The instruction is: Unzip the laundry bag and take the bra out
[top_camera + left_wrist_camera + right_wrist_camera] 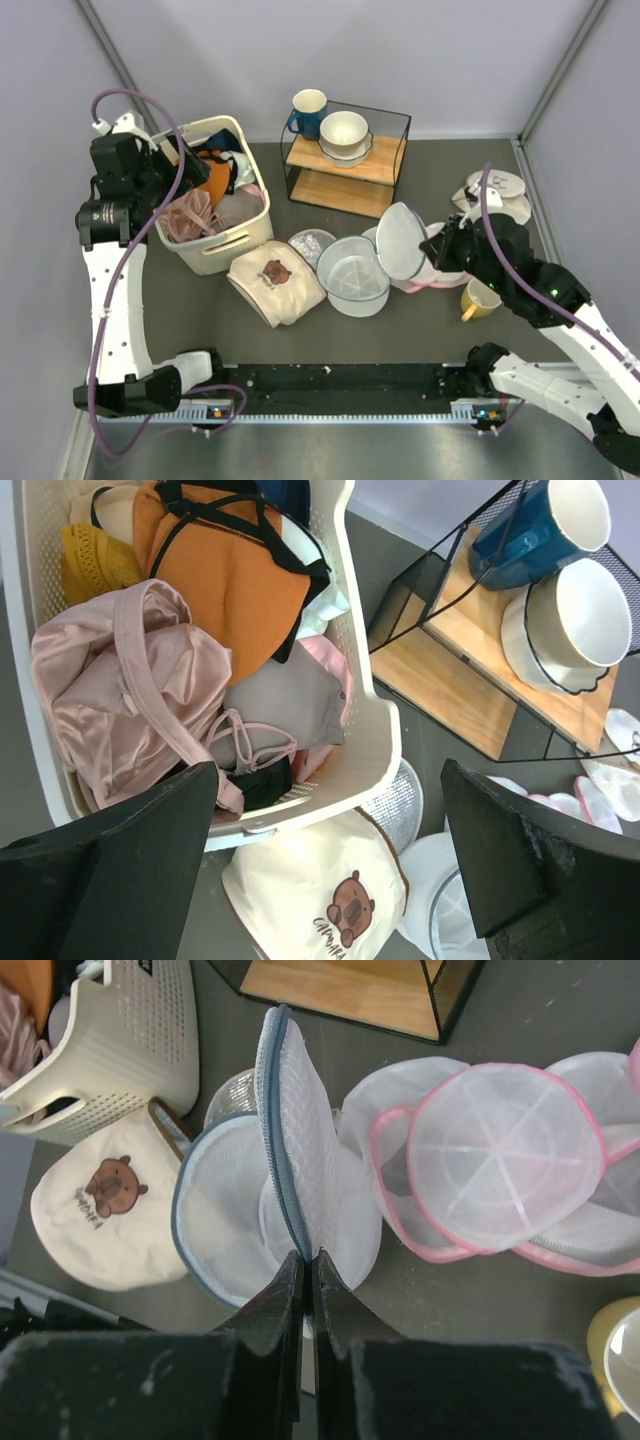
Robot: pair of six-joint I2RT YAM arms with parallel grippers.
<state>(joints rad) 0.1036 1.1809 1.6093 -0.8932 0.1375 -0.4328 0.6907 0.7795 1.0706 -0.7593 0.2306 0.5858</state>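
The laundry bag (355, 278), a round white mesh drum with a blue-grey rim, lies open on the table. Its lid (300, 1130) stands upright, with my right gripper (308, 1257) shut on the zip edge; the top view shows this right gripper (432, 252) at the lid's right side. I see only white mesh inside the bag (225, 1210). The dusty-pink bra (120, 690) lies in the cream basket (375, 750) among other clothes. My left gripper (325, 850) hovers open above the basket, holding nothing. From above, this left gripper (178, 158) is over the basket's back left.
An orange garment (235, 590) fills the basket's back. A beige bear-print cloth (275, 285) and a grey glittery disc (312, 245) lie beside the bag. Pink-trimmed mesh bags (500, 1150) sit to its right. A wire shelf (345, 165) holds a mug and bowl; a yellow mug (480, 298) stands nearby.
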